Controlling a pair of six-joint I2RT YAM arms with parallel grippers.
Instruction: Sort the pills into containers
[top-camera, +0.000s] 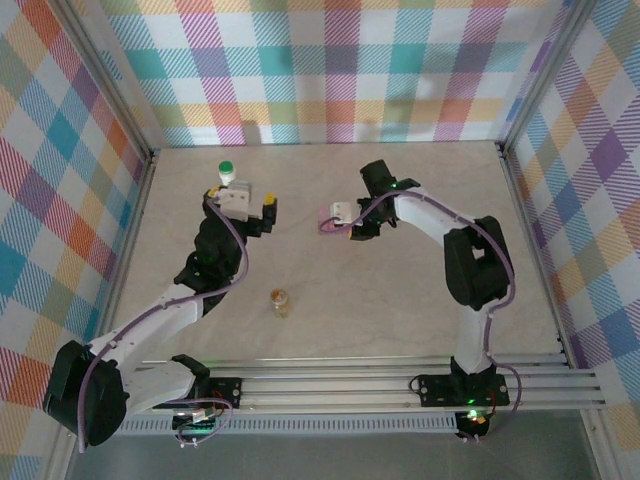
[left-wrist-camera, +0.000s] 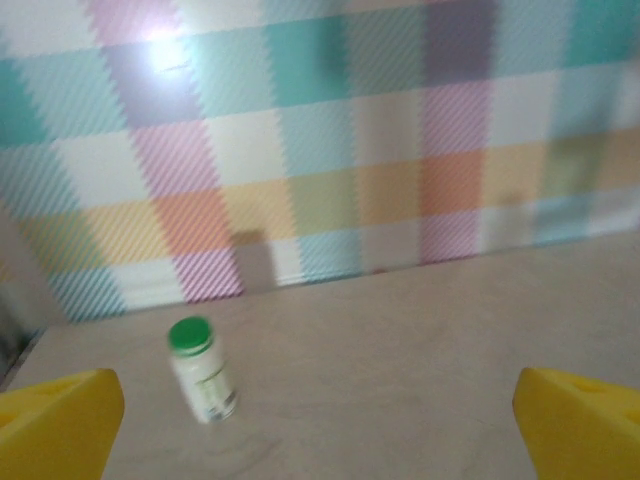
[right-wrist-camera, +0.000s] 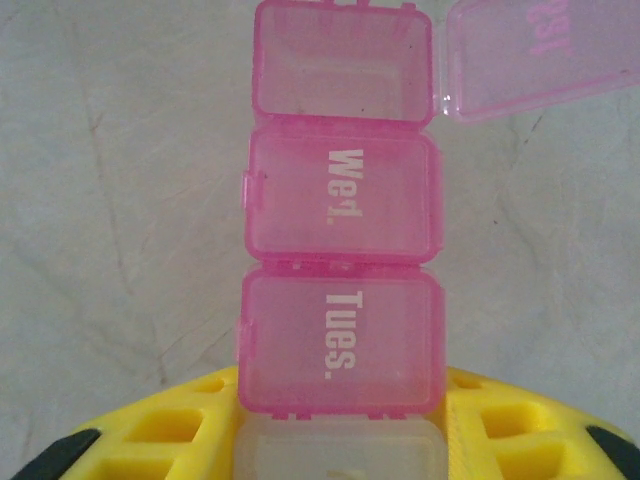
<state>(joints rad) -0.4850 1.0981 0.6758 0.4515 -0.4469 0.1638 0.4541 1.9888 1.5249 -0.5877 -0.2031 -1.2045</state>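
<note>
A white bottle with a green cap (top-camera: 227, 171) stands upright near the back left. My left gripper (top-camera: 241, 194) hovers just in front of it, open, with nothing between the yellow fingers (left-wrist-camera: 57, 424). In the left wrist view the bottle (left-wrist-camera: 203, 371) stands ahead, left of centre. A small amber bottle (top-camera: 279, 301) stands alone in the middle of the table. My right gripper (top-camera: 345, 221) is shut on one end of the pink pill box (top-camera: 327, 220). In the right wrist view the pill box (right-wrist-camera: 340, 270) runs away from the jaws and its far compartment (right-wrist-camera: 343, 62) is open. The pills are out of view.
Plaid walls (top-camera: 340, 70) close in the pale table (top-camera: 400, 300) on the back, left and right. An aluminium rail (top-camera: 400, 385) carrying the arm bases runs along the near edge.
</note>
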